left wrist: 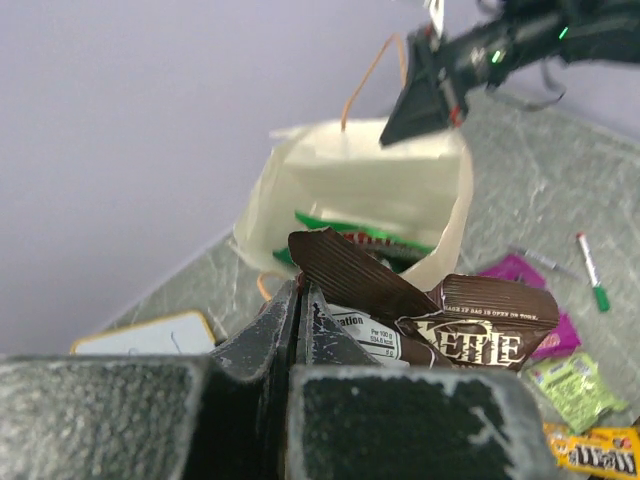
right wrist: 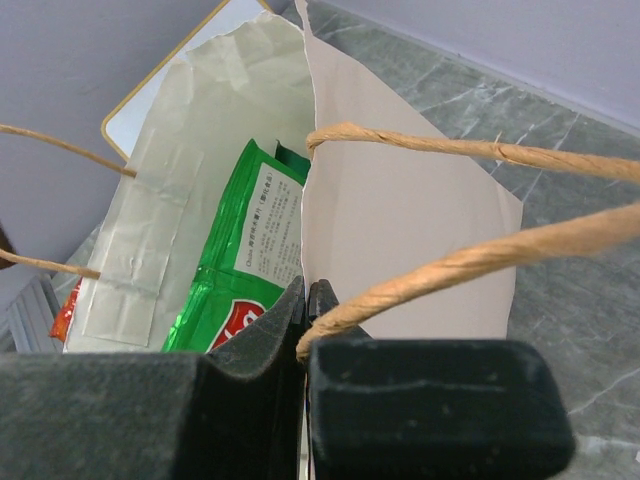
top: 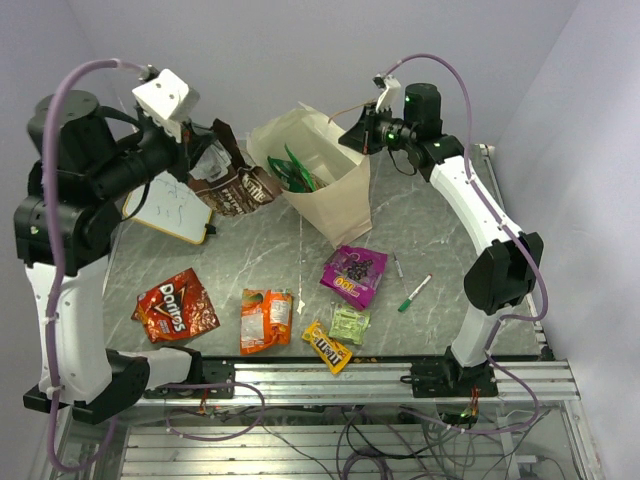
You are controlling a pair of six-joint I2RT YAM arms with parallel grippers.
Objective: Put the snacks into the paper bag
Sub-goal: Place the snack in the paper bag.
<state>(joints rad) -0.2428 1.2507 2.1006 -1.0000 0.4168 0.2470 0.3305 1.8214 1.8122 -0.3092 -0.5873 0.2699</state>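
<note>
Grey marbled counter, and at its far left lies a wood-framed whiteboard with faint scribbles. Over on the right, a green-capped marker lies slanted, with a thinner pen near it, not touching. Cables tangle below the metal rail.

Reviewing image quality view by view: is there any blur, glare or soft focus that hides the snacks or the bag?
Top external: even, soft light, no harsh glare; the Doritos logo reads clearly. Left wrist: the left pincer is soft up close, the brown bag lettering sharp. Right wrist: the paper bag and green bag are crisp.
</note>
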